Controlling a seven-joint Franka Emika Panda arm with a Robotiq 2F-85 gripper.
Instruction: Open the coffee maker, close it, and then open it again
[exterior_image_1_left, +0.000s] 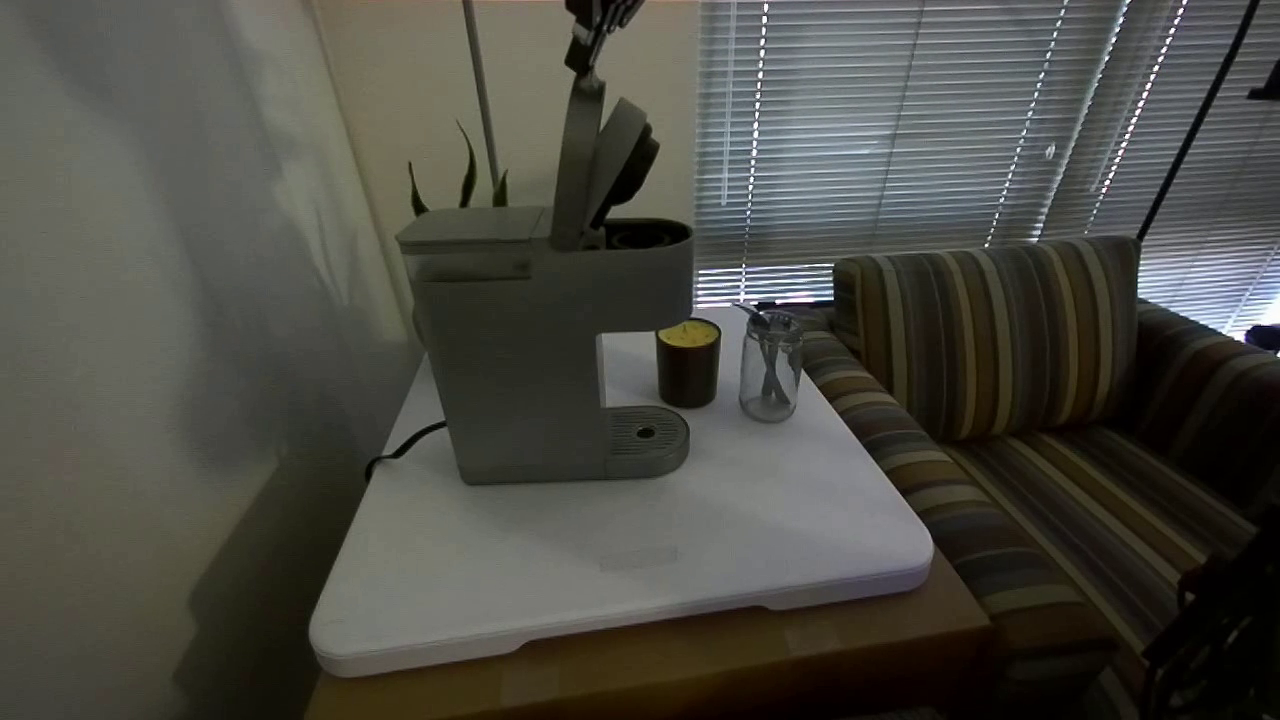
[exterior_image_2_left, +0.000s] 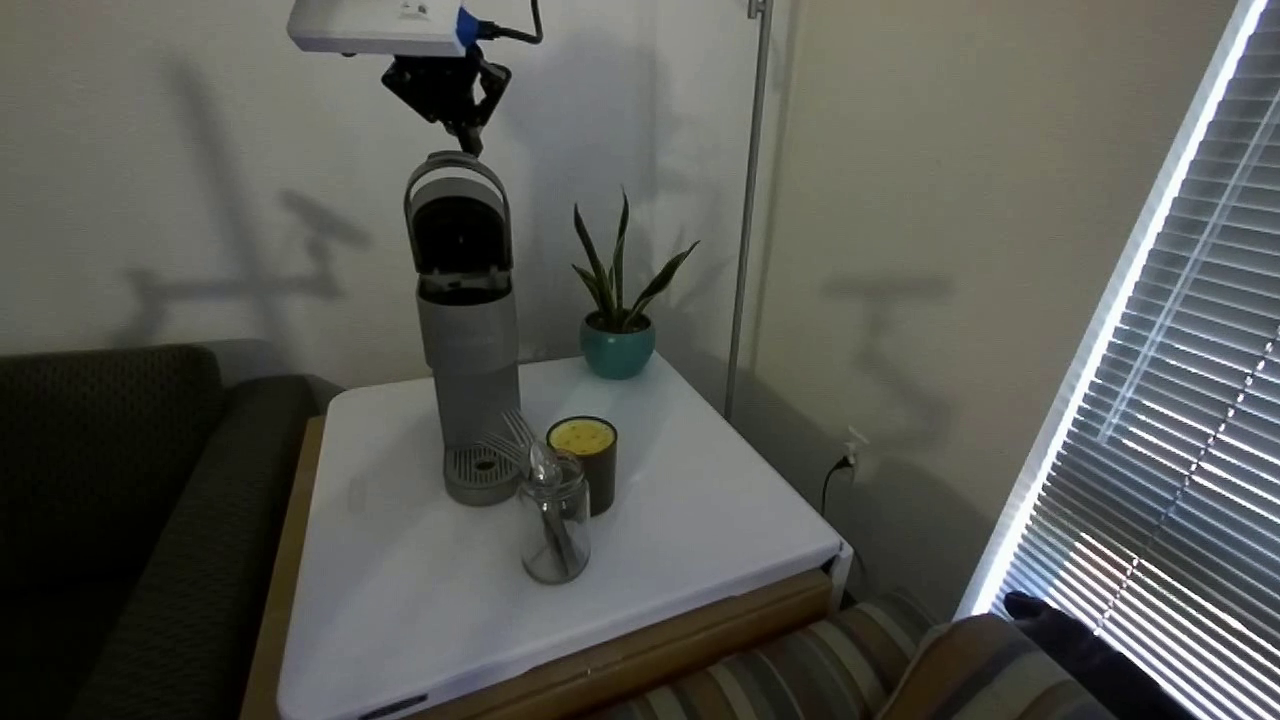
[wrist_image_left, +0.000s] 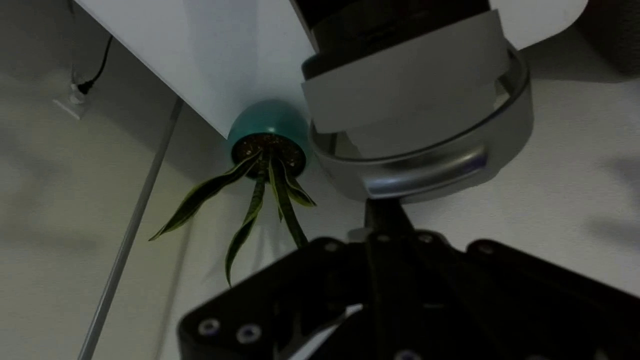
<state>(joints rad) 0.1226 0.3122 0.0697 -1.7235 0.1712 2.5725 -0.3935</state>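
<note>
The grey coffee maker (exterior_image_1_left: 515, 370) stands upright on the white table; it also shows in an exterior view (exterior_image_2_left: 470, 335). Its lid (exterior_image_1_left: 622, 155) is raised and tilted back, with the dark brew opening (exterior_image_1_left: 642, 236) uncovered. The loop-shaped handle (exterior_image_1_left: 577, 165) stands up behind the lid. In the wrist view the lid (wrist_image_left: 405, 95) and the handle's shiny rim (wrist_image_left: 425, 175) are close in front. My gripper (wrist_image_left: 387, 212) has its fingers together, with the tips at the handle's top edge; the very ends are partly hidden by the rim. It also shows above the lid in both exterior views (exterior_image_1_left: 582, 62) (exterior_image_2_left: 468, 143).
A dark cup (exterior_image_1_left: 688, 375) with yellow contents and a glass jar (exterior_image_1_left: 768, 375) with cutlery stand near the drip base. A teal plant pot (exterior_image_2_left: 617, 350) stands behind. A metal pole (exterior_image_2_left: 750, 210) rises by the wall. A striped sofa (exterior_image_1_left: 990, 350) adjoins the table (exterior_image_1_left: 640, 530).
</note>
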